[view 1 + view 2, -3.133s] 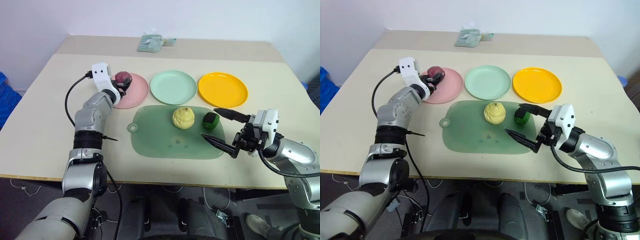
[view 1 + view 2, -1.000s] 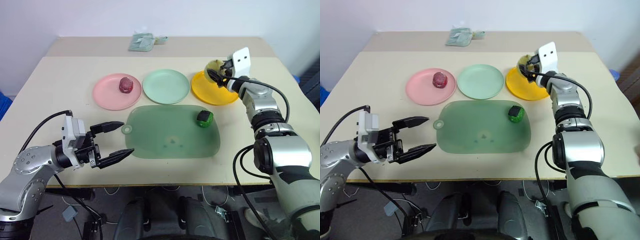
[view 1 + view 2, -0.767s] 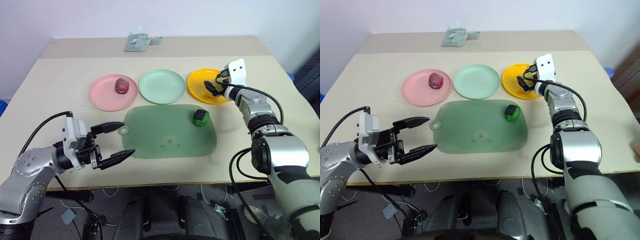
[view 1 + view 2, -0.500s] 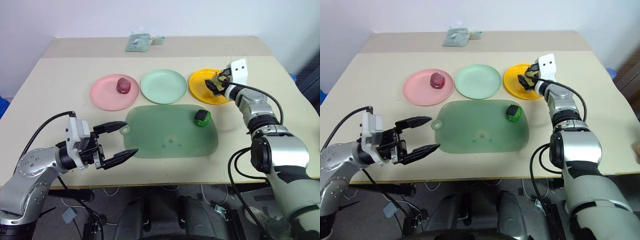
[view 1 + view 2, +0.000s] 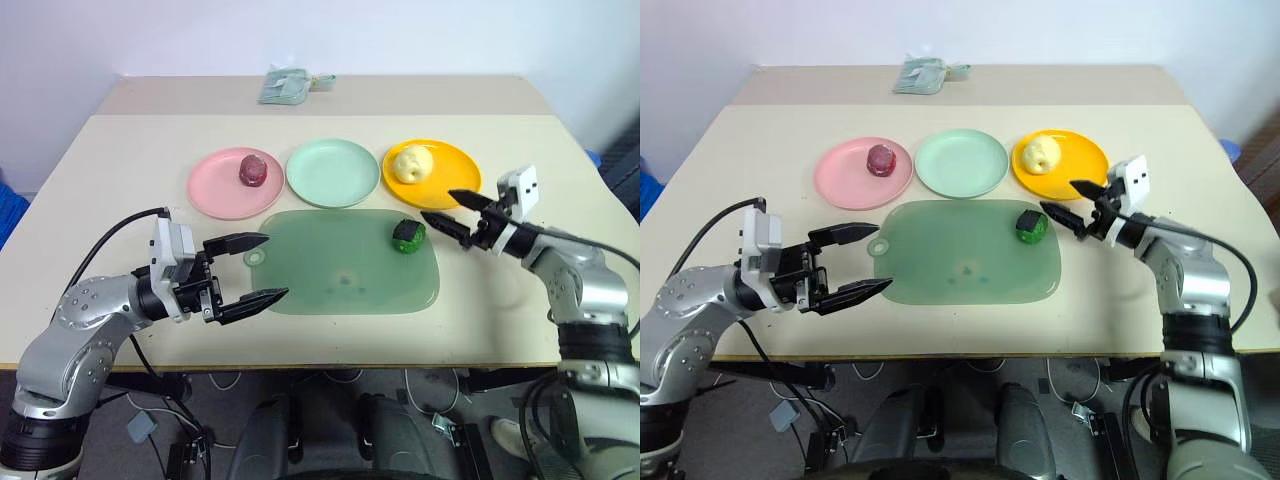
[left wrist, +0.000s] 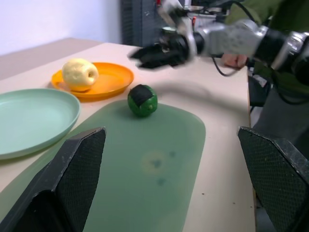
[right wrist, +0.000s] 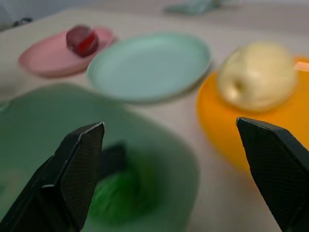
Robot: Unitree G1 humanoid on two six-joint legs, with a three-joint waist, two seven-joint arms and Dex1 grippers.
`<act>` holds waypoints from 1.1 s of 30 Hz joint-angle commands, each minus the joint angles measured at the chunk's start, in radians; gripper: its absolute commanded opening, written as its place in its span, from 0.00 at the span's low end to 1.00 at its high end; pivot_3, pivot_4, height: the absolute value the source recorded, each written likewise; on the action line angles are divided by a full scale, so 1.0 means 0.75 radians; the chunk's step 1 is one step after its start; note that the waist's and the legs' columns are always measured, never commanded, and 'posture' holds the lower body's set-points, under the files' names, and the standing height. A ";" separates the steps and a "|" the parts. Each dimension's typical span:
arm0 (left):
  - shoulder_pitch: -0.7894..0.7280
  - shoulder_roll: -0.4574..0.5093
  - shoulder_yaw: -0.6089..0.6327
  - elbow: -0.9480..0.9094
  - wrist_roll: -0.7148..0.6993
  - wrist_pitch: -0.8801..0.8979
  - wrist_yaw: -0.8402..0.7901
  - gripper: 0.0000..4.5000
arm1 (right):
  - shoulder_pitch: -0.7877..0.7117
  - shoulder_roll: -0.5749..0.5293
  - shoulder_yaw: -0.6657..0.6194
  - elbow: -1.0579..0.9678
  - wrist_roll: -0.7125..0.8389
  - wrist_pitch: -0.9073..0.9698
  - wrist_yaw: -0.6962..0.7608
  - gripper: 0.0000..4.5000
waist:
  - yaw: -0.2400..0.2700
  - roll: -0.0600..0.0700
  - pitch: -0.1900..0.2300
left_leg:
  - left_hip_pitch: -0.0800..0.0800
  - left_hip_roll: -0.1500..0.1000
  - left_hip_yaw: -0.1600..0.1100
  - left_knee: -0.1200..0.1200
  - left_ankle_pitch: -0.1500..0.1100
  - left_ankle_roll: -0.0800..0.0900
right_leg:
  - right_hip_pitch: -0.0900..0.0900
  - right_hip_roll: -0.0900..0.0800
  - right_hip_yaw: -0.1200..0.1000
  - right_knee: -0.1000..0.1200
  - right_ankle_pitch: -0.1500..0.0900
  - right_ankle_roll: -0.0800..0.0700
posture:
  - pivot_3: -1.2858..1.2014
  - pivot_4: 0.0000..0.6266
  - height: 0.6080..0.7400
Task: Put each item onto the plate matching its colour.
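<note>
two of three sorted, by the look of it: dark purple-red roundish toy lump (image 5: 251, 168) resting on the pale pink round plastic plate (image 5: 215, 190), pale yellow knobbly toy ball (image 5: 408, 164) sitting on the orange-yellow round plastic plate (image 5: 452, 169). left to do: small dark green-and-black cube-like toy piece (image 5: 407, 235) lying on the large translucent green rounded-rectangle mat (image 5: 330, 278), mint green round plastic plate (image 5: 333, 172) bare beyond it on the bench (image 5: 120, 160). right pincer (image 5: 447, 210) spread wide and empty, just beside the green piece, pointing at it. left pincer (image 5: 253, 269) likewise spread and empty, near the mat's other end. probably next: closing on the green piece.
</note>
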 commanded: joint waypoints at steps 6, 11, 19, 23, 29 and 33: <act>-0.083 -0.001 -0.036 0.039 0.017 -0.015 -0.047 1.00 | 0.047 0.057 0.049 -0.125 0.046 0.044 -0.030 0.99 | 0.003 0.000 0.000 | -0.001 0.000 0.000 0.000 0.000 0.000 | -0.001 0.000 0.000 0.000 0.000 0.000 | 0.52 0.24 1.00; -0.081 -0.002 -0.036 0.023 0.014 -0.009 -0.043 1.00 | 0.027 0.090 0.135 -0.038 -0.008 -0.002 -0.012 0.99 | 0.006 0.000 0.000 | -0.001 0.000 0.000 0.000 0.000 0.000 | -0.001 0.001 0.000 0.001 0.000 0.000 | 0.52 0.24 1.00; -0.029 0.005 -0.006 -0.025 0.006 -0.002 -0.012 1.00 | -0.007 0.117 0.202 0.088 -0.056 -0.063 0.030 0.72 | 0.002 0.000 0.000 | -0.001 -0.001 0.000 0.000 0.000 0.001 | -0.001 0.001 0.000 0.001 0.000 0.000 | 0.52 0.24 1.00; 0.002 0.000 0.007 -0.044 0.004 -0.004 0.013 1.00 | -0.054 0.159 0.202 0.104 -0.071 -0.120 0.004 0.52 | 0.002 -0.001 0.000 | 0.000 0.000 0.000 0.000 0.000 0.000 | -0.001 0.001 0.000 0.001 0.000 0.000 | 0.52 0.24 1.00; 0.036 -0.004 0.022 -0.055 -0.002 -0.012 0.032 1.00 | -0.331 0.366 0.183 0.307 -0.097 -0.294 -0.119 0.52 | -0.007 0.000 0.000 | 0.000 0.000 0.000 0.000 0.001 -0.001 | -0.002 0.002 0.000 0.002 0.000 0.001 | 0.52 0.24 1.00; 0.050 -0.003 0.025 -0.070 0.000 -0.009 0.045 1.00 | -0.601 0.497 0.214 0.767 -0.241 -0.566 -0.267 0.52 | -0.006 0.000 0.000 | 0.000 0.000 0.000 0.000 0.001 -0.001 | -0.002 0.002 0.000 0.003 0.001 0.002 | 0.52 0.24 1.00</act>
